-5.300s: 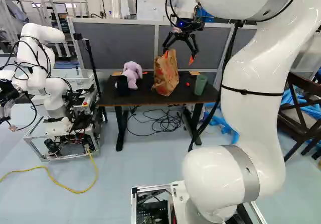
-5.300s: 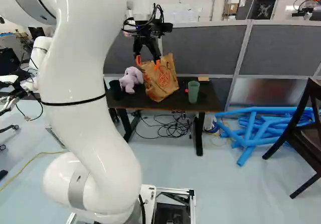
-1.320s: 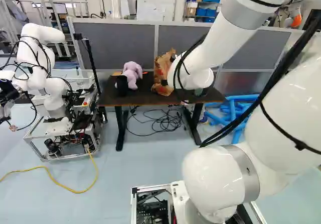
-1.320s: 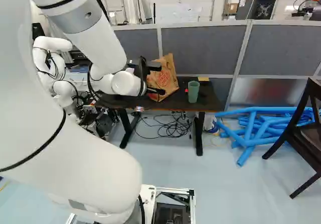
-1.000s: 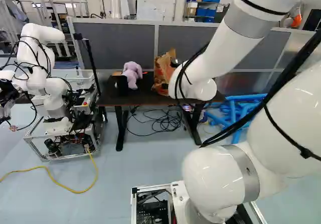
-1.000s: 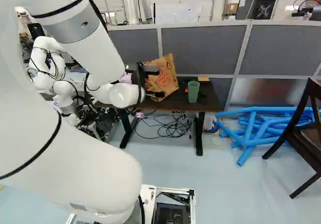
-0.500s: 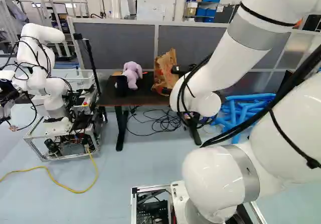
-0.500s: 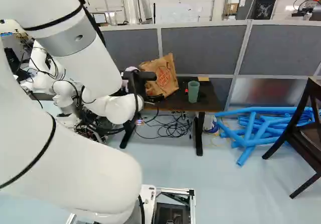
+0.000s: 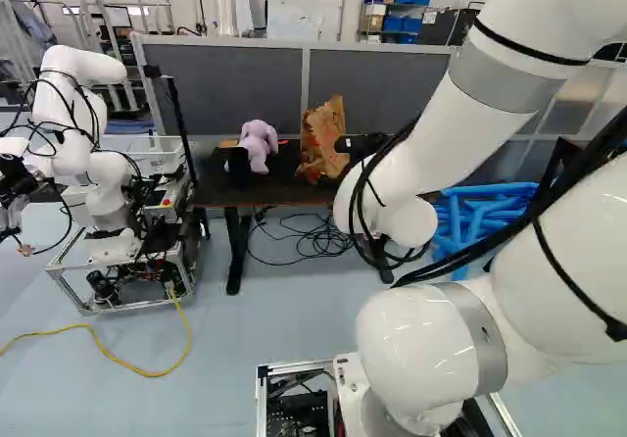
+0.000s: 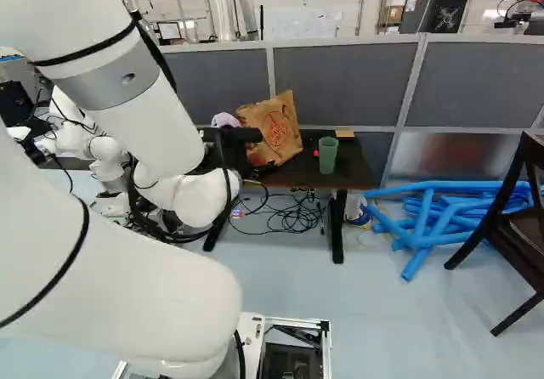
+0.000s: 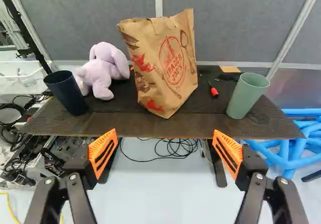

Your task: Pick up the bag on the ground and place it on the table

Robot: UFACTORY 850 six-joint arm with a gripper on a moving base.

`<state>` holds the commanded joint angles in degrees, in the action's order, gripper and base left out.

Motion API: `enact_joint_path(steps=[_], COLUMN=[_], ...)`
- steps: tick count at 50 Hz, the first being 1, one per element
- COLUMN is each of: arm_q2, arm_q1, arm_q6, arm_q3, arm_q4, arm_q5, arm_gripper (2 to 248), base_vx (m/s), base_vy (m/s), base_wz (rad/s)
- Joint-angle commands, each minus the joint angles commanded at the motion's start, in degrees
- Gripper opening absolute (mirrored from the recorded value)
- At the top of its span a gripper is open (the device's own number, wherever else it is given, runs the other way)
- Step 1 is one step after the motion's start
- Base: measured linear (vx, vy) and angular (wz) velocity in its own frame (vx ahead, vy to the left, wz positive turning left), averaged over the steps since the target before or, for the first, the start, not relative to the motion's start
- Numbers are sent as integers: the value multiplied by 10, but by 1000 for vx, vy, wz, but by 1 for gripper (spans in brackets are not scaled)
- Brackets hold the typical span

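My gripper (image 10: pixel 242 134) shows only in part behind the arm in the right base view. The wrist view has the gripper (image 11: pixel 164 138) open, nothing between its orange pads. Ahead of them, the brown paper bag (image 11: pixel 168 66) stands upright, slightly tilted, on the dark table (image 11: pixel 165 126), apart from both fingers. The same bag (image 9: pixel 321 141) is at the middle of the left base view, partly covered by a black part of the gripper.
Around the bag are a purple plush toy (image 11: pixel 104 68), a dark cup (image 11: pixel 66 92), a green cup (image 11: pixel 246 96) and a small red item (image 11: pixel 214 91). Grey partitions stand behind. Another robot (image 9: pixel 88 133) is at the left, blue tubes (image 10: pixel 450 213) and a chair (image 10: pixel 518 217) at the right.
Several seconds ago the gripper was above the bag, fingers near its top; since then the arm has come down and drawn back, still moving off lately. The bag stays put on the table.
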<state>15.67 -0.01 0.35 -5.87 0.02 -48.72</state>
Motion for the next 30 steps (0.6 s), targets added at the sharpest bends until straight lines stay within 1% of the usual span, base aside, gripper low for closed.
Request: enact_joint_path(steps=[13,30], arm_q2=[3,3], arm_q1=[0,0], arm_q6=[-3,-4], arm_q3=[8,9], arm_q4=[0,0], arm_q5=[-11,-13], arm_gripper=[247,247], base_vx=[0,0], base_vy=[0,0], base_wz=[0,0])
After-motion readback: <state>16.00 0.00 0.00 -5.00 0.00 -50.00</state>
